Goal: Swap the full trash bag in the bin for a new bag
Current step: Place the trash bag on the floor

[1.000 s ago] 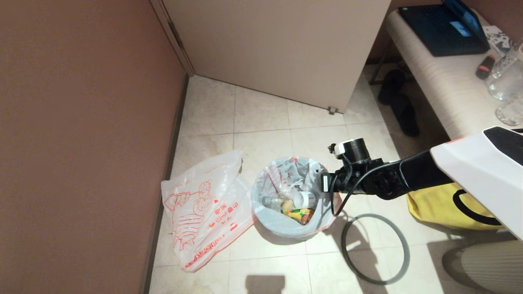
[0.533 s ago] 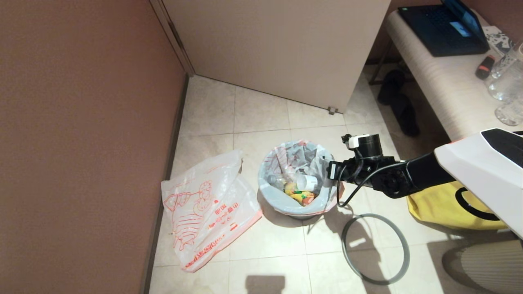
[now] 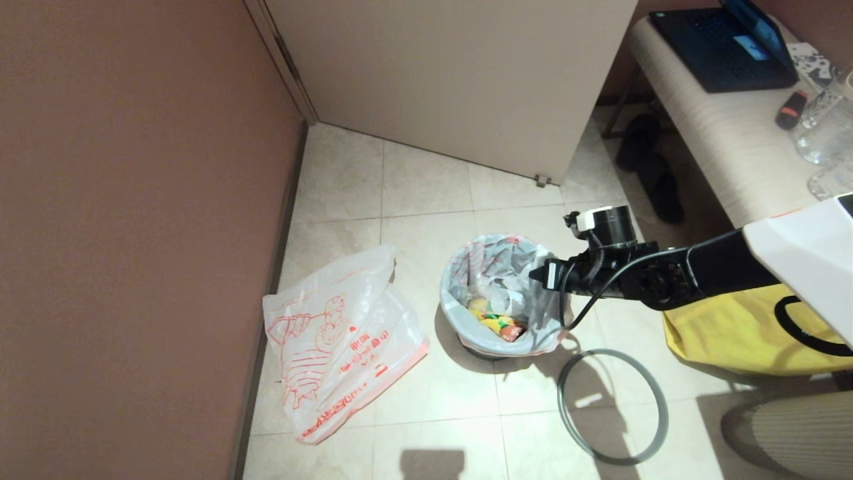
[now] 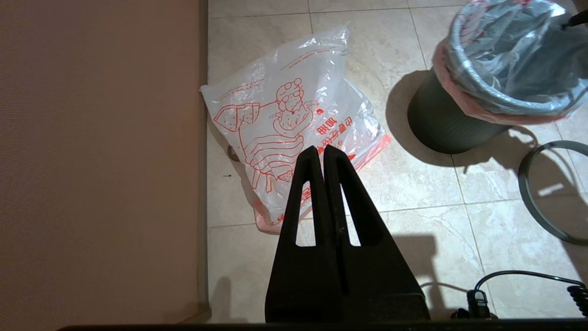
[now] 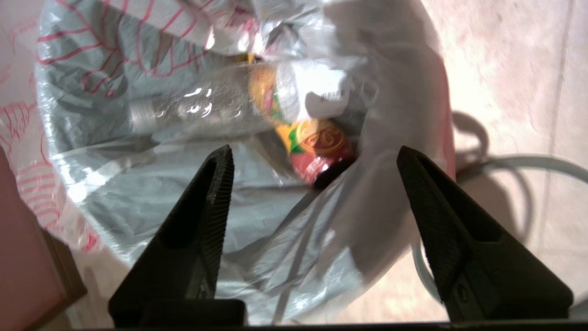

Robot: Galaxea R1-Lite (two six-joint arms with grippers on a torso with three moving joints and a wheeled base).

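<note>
The full trash bag (image 3: 496,267) lines the black bin (image 4: 443,124), its pink rim band folded over the edge. Inside lie a clear bottle, a white cup and a yellow-red packet (image 5: 317,142). My right gripper (image 3: 537,275) hangs open over the bin's right side, and in the right wrist view its fingers (image 5: 209,202) straddle the bag's rim (image 5: 367,193). The new bag (image 3: 340,343) with the red cartoon lies flat on the floor to the left. My left gripper (image 4: 319,149) is shut and empty above it. The grey hoop (image 3: 613,407) lies on the floor.
A brown wall (image 3: 133,233) runs along the left and a door (image 3: 460,73) stands behind. A yellow tote (image 3: 726,327) sits to the right of the bin. Beside it a bench (image 3: 720,127) holds a laptop and glasses, with dark slippers (image 3: 650,167) below.
The bin with its bag has slid to the right and a little farther off. My right gripper went with it, up and away. The new bag and the hoop have not moved.
</note>
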